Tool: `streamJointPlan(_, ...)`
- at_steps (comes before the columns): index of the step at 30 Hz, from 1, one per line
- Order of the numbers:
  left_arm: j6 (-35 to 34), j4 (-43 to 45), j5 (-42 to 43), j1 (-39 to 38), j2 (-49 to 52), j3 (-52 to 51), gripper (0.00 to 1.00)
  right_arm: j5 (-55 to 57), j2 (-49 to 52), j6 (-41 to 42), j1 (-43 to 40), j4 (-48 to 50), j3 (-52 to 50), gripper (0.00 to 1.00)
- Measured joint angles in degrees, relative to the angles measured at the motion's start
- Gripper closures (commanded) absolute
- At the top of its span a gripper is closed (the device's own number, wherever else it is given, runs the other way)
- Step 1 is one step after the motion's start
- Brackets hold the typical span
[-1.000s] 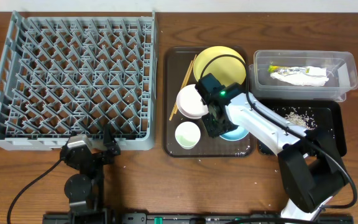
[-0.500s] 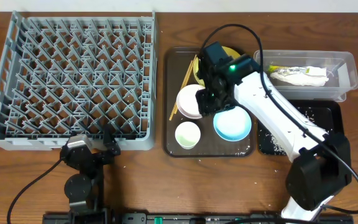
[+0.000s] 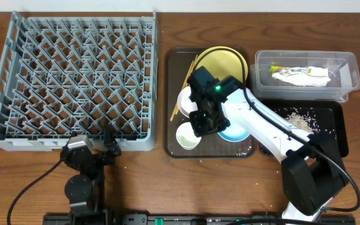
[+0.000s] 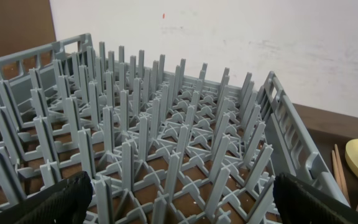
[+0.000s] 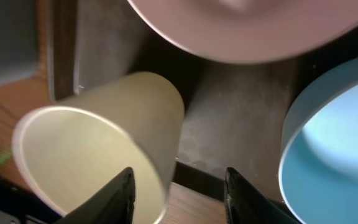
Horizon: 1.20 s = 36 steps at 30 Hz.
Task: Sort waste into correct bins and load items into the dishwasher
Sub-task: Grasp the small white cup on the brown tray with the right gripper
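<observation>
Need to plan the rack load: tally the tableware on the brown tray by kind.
Bowls: 2, a white bowl and a blue bowl
Plate: 1
Cup: 1
Chopsticks: 2
Total: 6

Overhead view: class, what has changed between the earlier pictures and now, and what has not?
The right claw swung toward the round yellow plate, then back above the small white cup, gripping nothing. The cup, the grey plastic dish rack and the left claw stayed put.
</observation>
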Motion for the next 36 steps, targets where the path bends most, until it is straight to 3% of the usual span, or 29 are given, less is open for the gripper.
streamJointPlan(2, 0.0, 0.0, 0.0, 0.0, 0.0, 0.0, 0.06, 0.0, 0.0, 0.7, 0.0, 1.2, -0.9, 0.78)
streamJointPlan(9, 0.0, 0.0, 0.0, 0.0, 0.0, 0.0, 0.06, -0.1, 0.0, 1.6, 0.0, 4.6, -2.7, 0.78)
streamJointPlan(11, 0.0, 0.0, 0.0, 0.0, 0.0, 0.0, 0.06, 0.0, 0.0, 1.7, 0.0, 5.1, -3.5, 0.85)
streamJointPlan(13, 0.0, 0.0, 0.0, 0.0, 0.0, 0.0, 0.06, 0.0, 0.0, 1.9, 0.0, 5.4, -4.2, 0.99)
streamJointPlan(26, 0.0, 0.0, 0.0, 0.0, 0.0, 0.0, 0.06, -2.0, -1.8, 2.4, -1.0, 4.4, -4.4, 0.99)
streamJointPlan(36, 0.0, 0.0, 0.0, 0.0, 0.0, 0.0, 0.06, -11.2, -13.9, -2.2, -15.2, 6.2, -2.5, 0.99)
